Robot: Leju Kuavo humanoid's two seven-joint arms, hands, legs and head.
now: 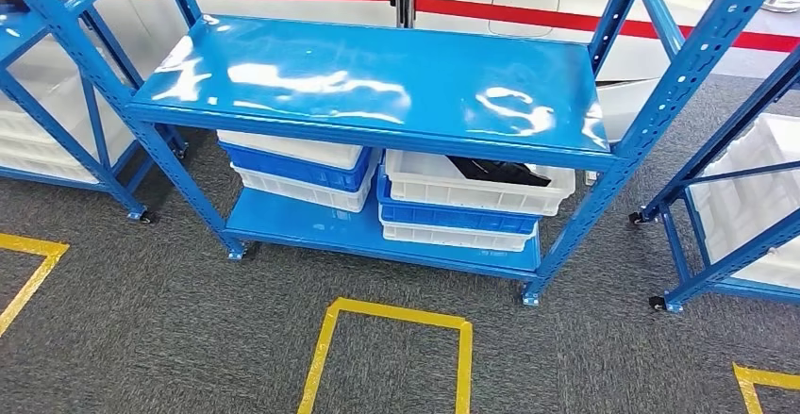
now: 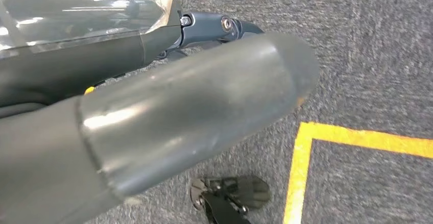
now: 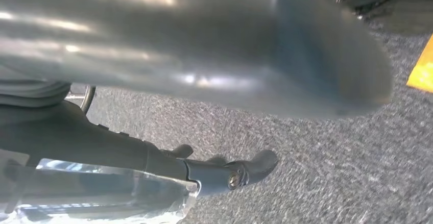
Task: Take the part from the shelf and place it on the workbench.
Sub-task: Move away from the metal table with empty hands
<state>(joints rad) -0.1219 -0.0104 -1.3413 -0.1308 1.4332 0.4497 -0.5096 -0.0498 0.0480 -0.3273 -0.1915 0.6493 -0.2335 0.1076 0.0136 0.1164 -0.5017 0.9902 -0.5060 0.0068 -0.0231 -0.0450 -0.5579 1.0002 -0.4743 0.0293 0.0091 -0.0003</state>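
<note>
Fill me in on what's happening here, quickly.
The robot stands facing a blue shelf and is handling nothing yet. Both arms hang down over the grey carpet: the left hand and the right hand show with fingers extended and nothing in them. On the lower level sit stacked white and blue bins; the top white bin on the right holds a black part, untouched. The shelf's top surface is bare. No workbench is visible.
</note>
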